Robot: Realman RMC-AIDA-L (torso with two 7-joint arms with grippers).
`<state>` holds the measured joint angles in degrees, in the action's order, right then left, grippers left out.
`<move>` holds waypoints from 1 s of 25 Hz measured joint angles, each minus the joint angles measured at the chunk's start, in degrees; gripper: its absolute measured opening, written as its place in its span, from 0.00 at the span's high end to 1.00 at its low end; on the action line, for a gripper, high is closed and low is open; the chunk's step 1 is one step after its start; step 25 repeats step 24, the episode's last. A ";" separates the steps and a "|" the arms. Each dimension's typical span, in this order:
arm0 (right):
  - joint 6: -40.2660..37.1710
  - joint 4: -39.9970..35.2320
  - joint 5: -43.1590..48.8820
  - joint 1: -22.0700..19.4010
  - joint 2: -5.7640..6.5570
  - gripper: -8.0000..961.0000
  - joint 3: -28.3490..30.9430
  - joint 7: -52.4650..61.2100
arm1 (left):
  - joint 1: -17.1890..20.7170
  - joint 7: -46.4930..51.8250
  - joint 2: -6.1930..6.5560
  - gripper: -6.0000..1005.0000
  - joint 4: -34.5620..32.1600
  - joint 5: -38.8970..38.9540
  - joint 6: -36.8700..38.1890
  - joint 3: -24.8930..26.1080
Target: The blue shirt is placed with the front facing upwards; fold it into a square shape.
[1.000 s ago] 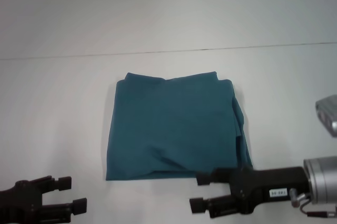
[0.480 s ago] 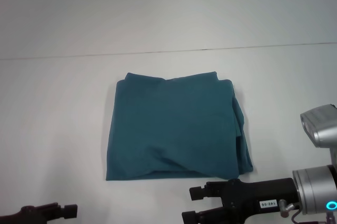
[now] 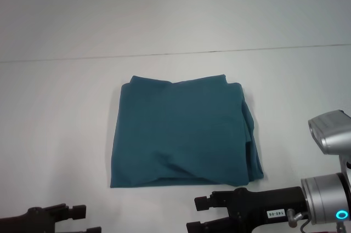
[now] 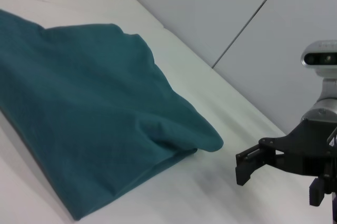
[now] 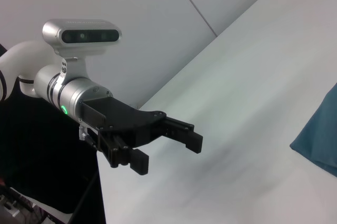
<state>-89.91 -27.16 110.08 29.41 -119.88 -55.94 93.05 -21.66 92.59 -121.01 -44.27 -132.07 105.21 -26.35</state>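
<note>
The shirt (image 3: 184,134) is seen whole only in the head view, where it lies folded into a rough square at the middle of the white table (image 3: 55,107), plain teal side up, with no print visible. Its right edge is shown bunched into loose layers, and its near edge is straight. In the left wrist view only part of the shirt (image 4: 89,113) is seen, with a rounded folded corner lifted slightly off the table; in the right wrist view just a small teal corner (image 5: 321,147) is caught at the picture's edge.

The right gripper (image 3: 200,215) is seen in the head view at the near right, just beyond the shirt's near right corner and not touching it. Its fingers are parted and nothing is held, which is shown more clearly in the left wrist view (image 4: 250,163). The left gripper (image 3: 82,219) is cut off at the near left in the head view, well apart from the shirt; the right wrist view shows it (image 5: 171,147) with its fingers spread and empty above bare table.
</note>
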 joint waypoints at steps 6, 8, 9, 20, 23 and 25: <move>0.15 0.67 0.00 -0.19 0.18 0.02 0.28 0.44 | -1.05 3.95 0.13 0.07 -0.22 0.00 -0.34 -0.03; 0.32 0.68 0.00 -0.19 0.24 0.02 0.36 1.07 | -1.36 4.53 0.28 0.07 -0.26 0.02 -0.41 0.06; 0.36 0.66 0.00 -0.18 0.25 0.02 0.37 1.27 | -1.48 4.57 0.31 0.07 -0.27 0.03 -0.44 0.08; 0.44 0.20 0.05 -0.25 0.27 0.02 0.40 -0.70 | -1.63 0.36 0.15 0.07 -0.04 0.06 -0.21 -0.04; 0.77 0.30 0.05 -0.26 0.23 0.02 0.40 -2.06 | -1.70 -2.07 0.00 0.07 -0.01 0.06 -0.31 -0.18; 0.87 0.38 0.05 -0.23 0.23 0.02 0.40 -2.36 | -1.76 -2.37 -0.02 0.07 0.02 0.06 -0.40 -0.18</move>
